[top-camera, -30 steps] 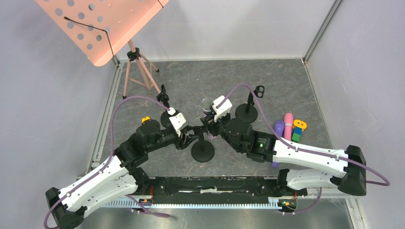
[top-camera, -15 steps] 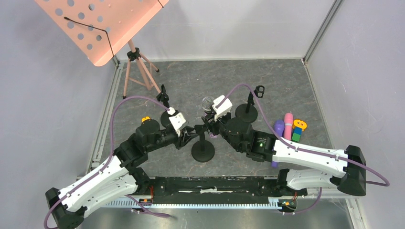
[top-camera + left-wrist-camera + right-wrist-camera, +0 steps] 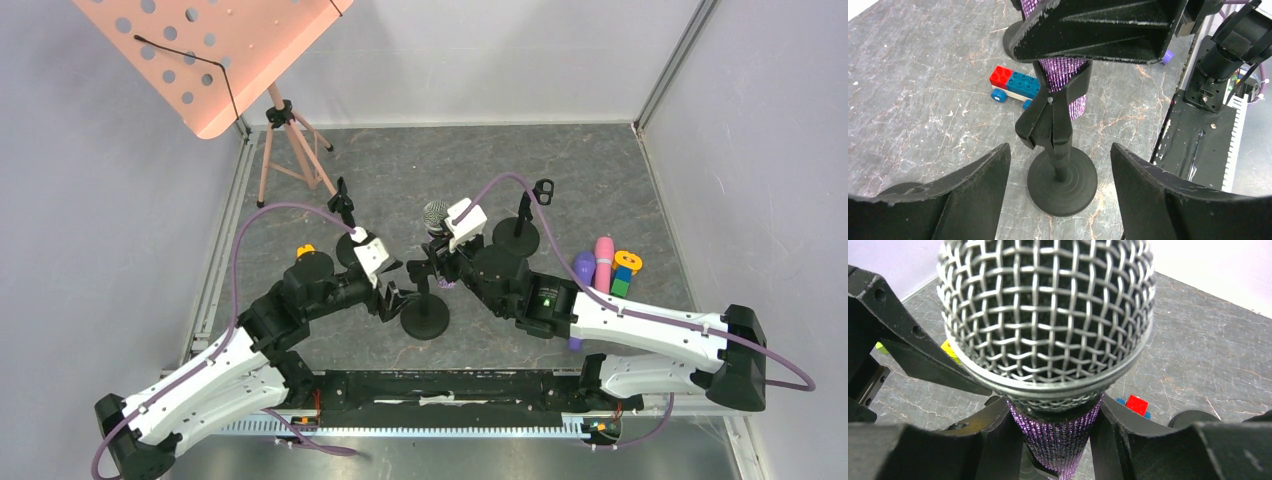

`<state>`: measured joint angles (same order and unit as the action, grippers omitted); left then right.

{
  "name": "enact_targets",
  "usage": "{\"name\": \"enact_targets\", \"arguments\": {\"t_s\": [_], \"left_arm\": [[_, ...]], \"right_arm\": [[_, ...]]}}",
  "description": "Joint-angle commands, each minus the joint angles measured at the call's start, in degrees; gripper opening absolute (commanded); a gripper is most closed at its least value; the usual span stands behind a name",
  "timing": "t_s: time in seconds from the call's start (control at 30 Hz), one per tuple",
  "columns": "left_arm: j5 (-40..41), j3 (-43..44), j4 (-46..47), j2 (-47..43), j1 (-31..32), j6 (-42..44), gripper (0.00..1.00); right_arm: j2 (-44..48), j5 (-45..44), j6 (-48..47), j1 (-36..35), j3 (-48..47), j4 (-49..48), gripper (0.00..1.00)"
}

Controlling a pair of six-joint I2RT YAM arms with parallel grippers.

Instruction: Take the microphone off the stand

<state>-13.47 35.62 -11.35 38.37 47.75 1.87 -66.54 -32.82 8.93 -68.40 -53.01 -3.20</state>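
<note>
The microphone (image 3: pixel 435 216) has a silver mesh head (image 3: pixel 1045 310) and a purple glitter body (image 3: pixel 1063 80). It stands in the clip of a black stand with a round base (image 3: pixel 424 318) at mid-table. My right gripper (image 3: pixel 440 262) is shut on the purple body, one finger on each side, just under the head (image 3: pixel 1060 440). My left gripper (image 3: pixel 400 296) is open. Its fingers straddle the stand's post without touching it (image 3: pixel 1060 148). The stand's clip (image 3: pixel 1048 120) and base (image 3: pixel 1062 180) show between them.
Two more black stands are near: one behind on the right (image 3: pixel 515 232), one behind my left gripper (image 3: pixel 346 212). A pink music stand (image 3: pixel 215 50) is at the back left. Toy microphones (image 3: pixel 603 262) and blocks (image 3: pixel 626 270) lie right. A block car (image 3: pixel 1015 87) lies beyond the stand.
My left gripper has stayed in place, its fingers opening wider. My right gripper with the microphone has barely shifted.
</note>
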Motion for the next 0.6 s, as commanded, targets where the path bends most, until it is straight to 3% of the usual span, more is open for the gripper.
{"name": "enact_targets", "arguments": {"t_s": [0.0,0.17,0.3,0.37,0.57], "left_arm": [[1.3,0.2,4.0,0.1,0.0,1.0,0.82],[0.2,0.7,5.5,2.8,0.0,1.8,0.77],[-0.4,0.2,4.6,3.0,0.0,2.0,0.4],[-0.1,-0.4,4.6,1.8,0.0,1.8,0.28],[2.5,-0.7,2.0,-0.5,0.0,2.7,0.07]], "right_arm": [[-0.1,0.8,0.3,0.1,-0.7,-1.1,0.46],[-0.3,1.6,0.4,0.1,-0.7,-1.4,0.46],[0.0,1.6,0.4,0.1,-0.6,-1.3,0.46],[0.2,1.6,0.2,0.1,-0.6,-1.3,0.46],[0.3,-2.5,-1.1,0.1,-0.7,0.0,0.44]]}}
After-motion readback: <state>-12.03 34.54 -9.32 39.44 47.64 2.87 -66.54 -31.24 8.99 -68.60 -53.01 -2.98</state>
